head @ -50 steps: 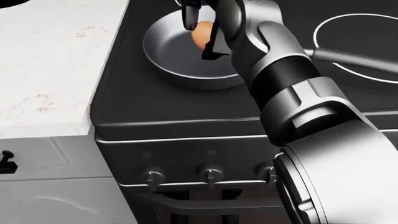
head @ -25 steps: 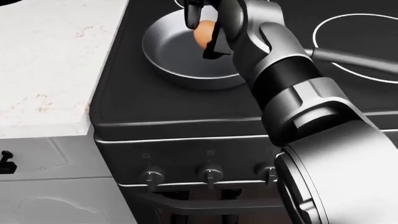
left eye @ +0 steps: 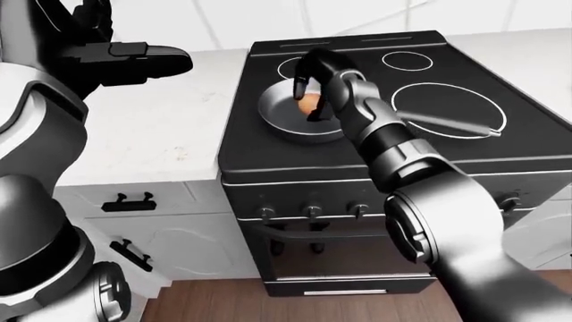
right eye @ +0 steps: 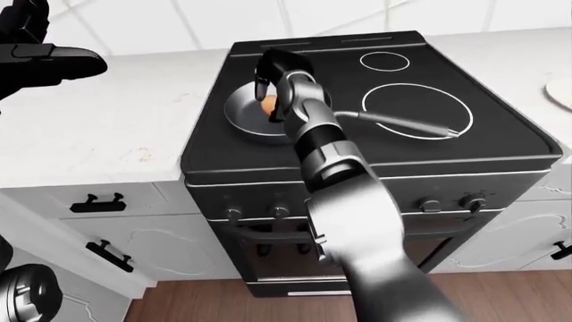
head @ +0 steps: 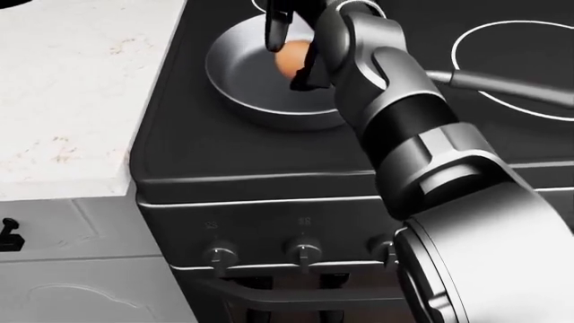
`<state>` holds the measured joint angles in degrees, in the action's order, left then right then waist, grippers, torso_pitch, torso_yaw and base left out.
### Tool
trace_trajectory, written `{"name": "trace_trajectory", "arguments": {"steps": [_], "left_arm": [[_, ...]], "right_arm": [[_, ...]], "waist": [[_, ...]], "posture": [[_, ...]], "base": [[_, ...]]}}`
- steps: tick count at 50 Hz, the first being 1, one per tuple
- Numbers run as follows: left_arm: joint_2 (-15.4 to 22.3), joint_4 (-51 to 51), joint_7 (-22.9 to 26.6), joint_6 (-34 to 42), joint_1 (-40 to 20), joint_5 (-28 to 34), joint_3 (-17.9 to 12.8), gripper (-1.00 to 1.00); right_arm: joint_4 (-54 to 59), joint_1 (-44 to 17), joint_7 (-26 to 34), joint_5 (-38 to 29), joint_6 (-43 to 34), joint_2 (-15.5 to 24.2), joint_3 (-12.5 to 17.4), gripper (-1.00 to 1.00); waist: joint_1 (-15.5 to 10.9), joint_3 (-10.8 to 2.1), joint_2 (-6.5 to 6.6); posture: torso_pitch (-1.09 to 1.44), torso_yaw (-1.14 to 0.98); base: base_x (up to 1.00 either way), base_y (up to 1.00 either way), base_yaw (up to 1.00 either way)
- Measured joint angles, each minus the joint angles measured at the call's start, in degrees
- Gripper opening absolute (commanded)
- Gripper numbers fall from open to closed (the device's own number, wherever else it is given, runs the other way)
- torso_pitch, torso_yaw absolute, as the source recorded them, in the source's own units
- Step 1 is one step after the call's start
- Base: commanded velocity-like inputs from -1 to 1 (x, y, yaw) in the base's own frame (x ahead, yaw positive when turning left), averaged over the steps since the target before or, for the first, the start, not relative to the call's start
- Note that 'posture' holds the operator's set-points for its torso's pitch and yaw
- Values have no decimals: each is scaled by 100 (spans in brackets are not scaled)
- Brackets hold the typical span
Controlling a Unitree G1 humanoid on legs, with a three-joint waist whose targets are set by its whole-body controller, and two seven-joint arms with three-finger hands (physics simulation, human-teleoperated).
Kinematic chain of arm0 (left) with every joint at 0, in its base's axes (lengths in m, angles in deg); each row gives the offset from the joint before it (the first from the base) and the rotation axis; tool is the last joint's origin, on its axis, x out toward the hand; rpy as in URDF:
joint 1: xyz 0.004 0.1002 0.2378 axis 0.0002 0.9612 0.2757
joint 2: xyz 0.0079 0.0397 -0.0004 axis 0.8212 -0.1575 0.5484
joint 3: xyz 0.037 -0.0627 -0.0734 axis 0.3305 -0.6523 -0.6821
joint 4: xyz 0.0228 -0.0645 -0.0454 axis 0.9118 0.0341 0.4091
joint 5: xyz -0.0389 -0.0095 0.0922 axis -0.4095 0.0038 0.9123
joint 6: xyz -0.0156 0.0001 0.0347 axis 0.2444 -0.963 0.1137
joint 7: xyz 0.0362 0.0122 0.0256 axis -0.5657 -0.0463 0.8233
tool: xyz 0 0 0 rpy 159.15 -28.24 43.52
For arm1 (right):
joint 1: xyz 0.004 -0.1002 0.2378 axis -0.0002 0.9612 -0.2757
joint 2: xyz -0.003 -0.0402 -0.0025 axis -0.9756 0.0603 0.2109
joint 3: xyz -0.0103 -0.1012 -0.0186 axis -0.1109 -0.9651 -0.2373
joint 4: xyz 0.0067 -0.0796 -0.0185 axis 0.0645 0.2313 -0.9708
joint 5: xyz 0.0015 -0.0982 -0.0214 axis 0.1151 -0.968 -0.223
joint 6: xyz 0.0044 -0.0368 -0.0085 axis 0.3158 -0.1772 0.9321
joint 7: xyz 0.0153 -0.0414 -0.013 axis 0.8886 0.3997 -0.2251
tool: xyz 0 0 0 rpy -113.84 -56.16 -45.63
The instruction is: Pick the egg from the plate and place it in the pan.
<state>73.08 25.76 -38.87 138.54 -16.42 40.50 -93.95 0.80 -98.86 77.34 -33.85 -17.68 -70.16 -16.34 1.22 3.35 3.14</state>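
Observation:
The brown egg [head: 290,60] is between the fingers of my right hand [head: 289,56], which is shut on it just above the inside of the grey pan [head: 235,81]. The pan stands on the black stove's near-left burner, and its long handle [head: 503,85] points to the right. In the left-eye view the egg [left eye: 308,104] hangs over the pan [left eye: 279,122]. My left hand [left eye: 134,54] is raised, empty and open, over the white counter at the upper left. The edge of the white plate [right eye: 563,90] shows at the far right of the right-eye view.
The black stove [left eye: 268,157] has ringed burners [left eye: 447,107], and knobs [head: 305,252] on its face. White counter [head: 72,101] lies to the left, with drawers and black handles [left eye: 125,201] below. Wooden floor lies at the bottom.
My right hand has turned slightly and shifted a little with the egg over the pan. More of the pan handle now shows. The egg stays in the fingers.

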Motion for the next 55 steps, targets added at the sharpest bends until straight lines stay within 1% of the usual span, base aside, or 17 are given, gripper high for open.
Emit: {"name": "trace_trajectory", "arguments": {"steps": [4, 5, 14, 19, 22, 23, 25, 34, 38, 39, 40, 41, 52, 55], "left_arm": [[6, -3, -8, 5, -18, -7, 3, 100], [5, 0, -8, 2, -20, -7, 4, 100], [3, 2, -7, -11, 4, -9, 1, 100], [12, -7, -13, -10, -2, -23, -7, 100], [11, 13, -8, -27, 3, -19, 1, 100], [10, 18, -7, -29, 5, -17, 4, 100], [8, 19, -11, -22, -1, -17, 6, 100], [12, 11, -21, -15, -20, -22, 12, 100], [11, 15, -14, -21, -10, -19, 13, 100], [10, 15, -12, -25, -6, -18, 12, 100], [10, 14, -9, -30, -2, -15, 12, 100], [10, 14, -9, -25, -6, -16, 11, 100], [-17, 19, 0, -12, -8, 7, 39, 100], [-33, 11, 0, -21, -19, 25, 52, 100]], "right_arm": [[12, 9, 0, 13, -3, -12, -2, -52], [9, 11, -1, 15, -1, -13, -3, -46], [-9, 10, 0, 23, -4, -12, -11, -44], [-3, 7, 10, 25, -12, -14, -15, -40], [-12, 14, 8, 25, -9, -13, -16, -32], [-12, 18, 6, 25, -8, -13, -16, -5], [-10, 25, 0, 29, -6, -16, -12, 2], [-15, 48, -33, 42, 0, -15, -6, 2], [-12, 70, -51, 47, 3, -22, -7, 6], [-9, 74, -52, 48, 3, -23, -7, 11], [-3, 74, -51, 51, 3, -22, -5, 44], [2, 69, -45, 56, 2, -17, -1, 100], [-65, -75, -28, 116, -47, 102, 42, 100], [-70, -146, -9, 195, -74, 116, 107, 100]], "waist": [[0, 3, 2], [-1, 2, 3], [0, -1, 3], [-1, 0, 4], [-1, -3, 4], [-1, -3, 3], [-1, -3, 2], [-2, -7, 3], [-3, -9, 2], [-3, -9, 3], [-4, -7, 3], [-5, -4, 3], [-4, -4, -6], [-6, -2, -4]], "posture": [[0, 0], [0, 0], [0, 0], [0, 0], [0, 0], [0, 0], [0, 0], [0, 0], [0, 0], [0, 0], [0, 0], [0, 0], [0, 0], [0, 0]], "base": [[0, 0, 0], [0, 0, 0], [0, 0, 0], [0, 0, 0], [0, 0, 0], [0, 0, 0], [0, 0, 0], [0, 0, 0], [0, 0, 0], [0, 0, 0], [0, 0, 0], [0, 0, 0], [0, 0, 0], [0, 0, 0]]}}
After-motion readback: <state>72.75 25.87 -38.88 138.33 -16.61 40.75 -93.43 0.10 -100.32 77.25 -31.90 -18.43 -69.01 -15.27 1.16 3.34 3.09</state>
